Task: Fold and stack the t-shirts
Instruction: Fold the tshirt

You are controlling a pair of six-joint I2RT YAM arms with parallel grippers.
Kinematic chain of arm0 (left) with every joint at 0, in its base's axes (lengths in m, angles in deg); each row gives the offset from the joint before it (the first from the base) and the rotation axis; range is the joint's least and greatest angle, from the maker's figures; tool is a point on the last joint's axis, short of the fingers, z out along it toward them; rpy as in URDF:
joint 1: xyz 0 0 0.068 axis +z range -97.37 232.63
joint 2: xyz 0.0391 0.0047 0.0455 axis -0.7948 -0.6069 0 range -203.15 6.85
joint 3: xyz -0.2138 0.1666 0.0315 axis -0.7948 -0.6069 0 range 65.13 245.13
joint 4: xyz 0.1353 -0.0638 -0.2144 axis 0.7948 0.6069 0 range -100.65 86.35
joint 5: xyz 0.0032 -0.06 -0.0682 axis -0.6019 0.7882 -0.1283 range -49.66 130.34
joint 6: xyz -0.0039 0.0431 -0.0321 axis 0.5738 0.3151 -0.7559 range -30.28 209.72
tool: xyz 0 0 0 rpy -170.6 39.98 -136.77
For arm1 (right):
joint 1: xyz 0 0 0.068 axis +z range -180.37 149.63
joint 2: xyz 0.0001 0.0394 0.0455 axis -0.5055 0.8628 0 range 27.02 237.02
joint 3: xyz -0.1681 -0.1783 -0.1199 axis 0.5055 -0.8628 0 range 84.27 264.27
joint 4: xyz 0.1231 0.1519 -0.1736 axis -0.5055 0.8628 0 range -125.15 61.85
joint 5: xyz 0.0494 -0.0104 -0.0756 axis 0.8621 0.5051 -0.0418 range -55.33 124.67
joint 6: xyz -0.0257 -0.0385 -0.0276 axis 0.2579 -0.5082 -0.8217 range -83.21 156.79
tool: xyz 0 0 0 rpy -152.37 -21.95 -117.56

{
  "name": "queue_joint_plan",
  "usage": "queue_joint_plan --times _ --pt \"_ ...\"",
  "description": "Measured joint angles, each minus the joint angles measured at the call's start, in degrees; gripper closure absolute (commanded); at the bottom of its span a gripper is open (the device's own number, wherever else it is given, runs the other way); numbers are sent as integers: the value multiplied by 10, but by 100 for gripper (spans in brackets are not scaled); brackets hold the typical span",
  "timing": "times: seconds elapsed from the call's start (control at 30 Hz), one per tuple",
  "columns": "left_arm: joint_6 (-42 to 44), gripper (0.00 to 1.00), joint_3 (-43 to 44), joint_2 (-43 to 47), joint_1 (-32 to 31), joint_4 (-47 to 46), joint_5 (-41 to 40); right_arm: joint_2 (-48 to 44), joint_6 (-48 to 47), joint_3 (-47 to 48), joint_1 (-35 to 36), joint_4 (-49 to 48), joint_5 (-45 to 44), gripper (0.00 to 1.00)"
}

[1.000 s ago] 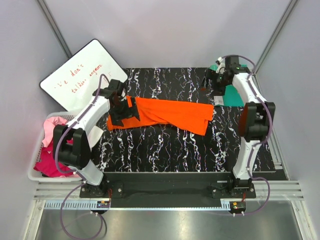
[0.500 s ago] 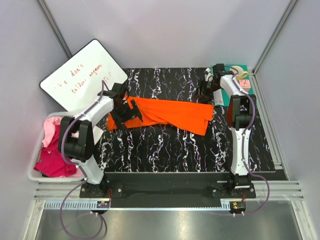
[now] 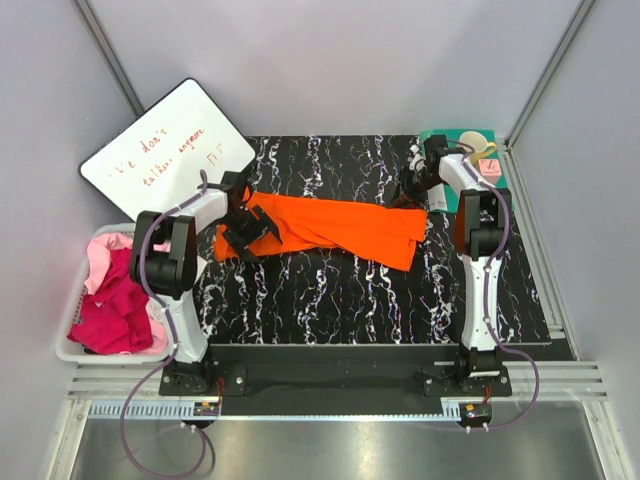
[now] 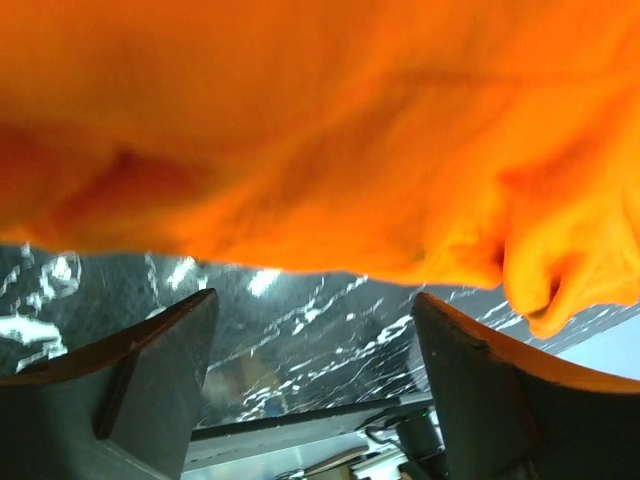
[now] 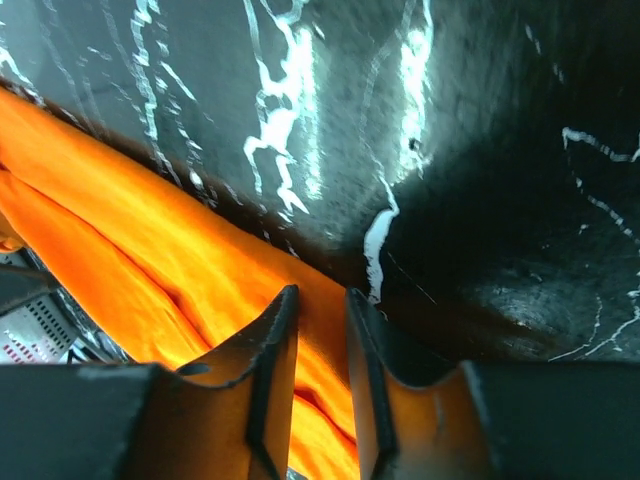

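Left wrist view: the bright orange cloth t-shirt is blurred and cut off by the top and both side edges. Top view: its left end is hidden under the left gripper, and the red handwriting on the white rectangular whiteboard is partly readable. Right wrist view: whether the right gripper pinches the cloth cannot be told.

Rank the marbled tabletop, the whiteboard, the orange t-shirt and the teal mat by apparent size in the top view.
Largest: the marbled tabletop, clearly.
Next: the whiteboard and the orange t-shirt, too alike to rank.
Smallest: the teal mat, partly hidden by the right arm.
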Motion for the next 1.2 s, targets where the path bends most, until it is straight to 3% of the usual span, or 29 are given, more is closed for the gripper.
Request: queue_joint_plan --times 0.1,0.13,0.23,0.27,0.3,0.37,0.4,0.8,1.0,1.2 --pt "-7 31 6 -23 4 -4 3 -3 1 -21 -1 -2 9 83" --pt "-11 34 7 -28 4 -5 6 -6 0 -28 -1 -3 10 84" --pt "-13 52 20 -43 5 9 14 -21 2 -65 -1 -7 15 94" --pt "-13 59 27 -49 5 12 14 -28 1 -78 -1 -8 15 99" --pt "-14 73 33 -55 5 15 15 -33 0 -87 -1 -7 15 100" --pt "-4 85 53 -73 5 25 12 -48 1 -115 -1 -10 16 100" --pt "-7 98 61 -80 5 29 13 -54 0 -126 -1 -9 14 100" --pt "38 100 228 -172 4 105 -38 -139 1 -270 -1 -12 -5 100" --pt "72 100 360 -243 -1 142 -69 -191 4 -363 -1 -8 -2 100" --pt "96 98 549 -346 -33 174 -71 -235 15 -432 5 1 7 100"
